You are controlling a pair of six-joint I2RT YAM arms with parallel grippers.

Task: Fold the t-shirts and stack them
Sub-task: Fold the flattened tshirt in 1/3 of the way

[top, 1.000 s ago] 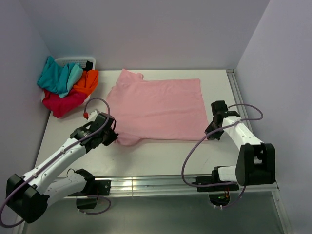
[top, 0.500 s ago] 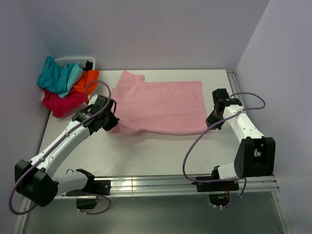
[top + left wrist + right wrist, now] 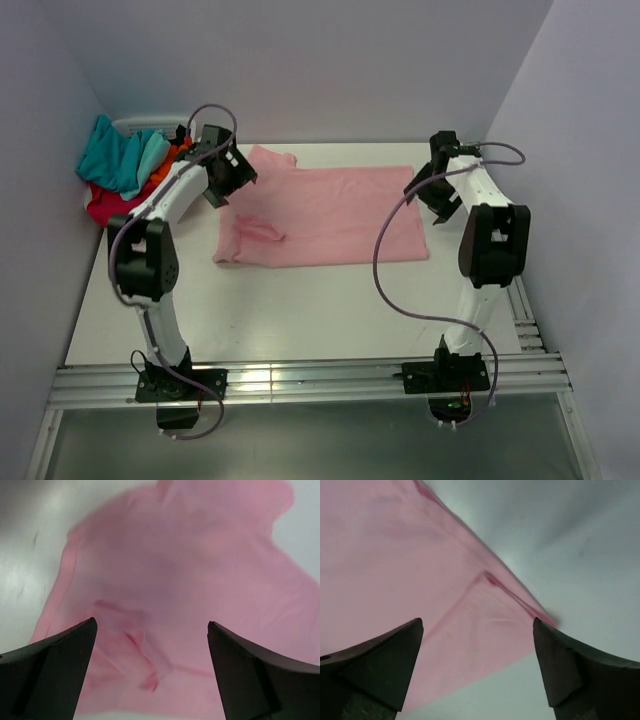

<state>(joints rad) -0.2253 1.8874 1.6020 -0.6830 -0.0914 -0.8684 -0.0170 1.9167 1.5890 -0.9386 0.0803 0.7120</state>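
Left wrist — blurry pink t-shirt (image 3: 200, 555), perhaps plain, under spread left gripper (image 3: 151, 622).

No writing, label, brand, number or sign can be read in any of the views. The pink t-shirt (image 3: 330, 210) shows only plain cloth.
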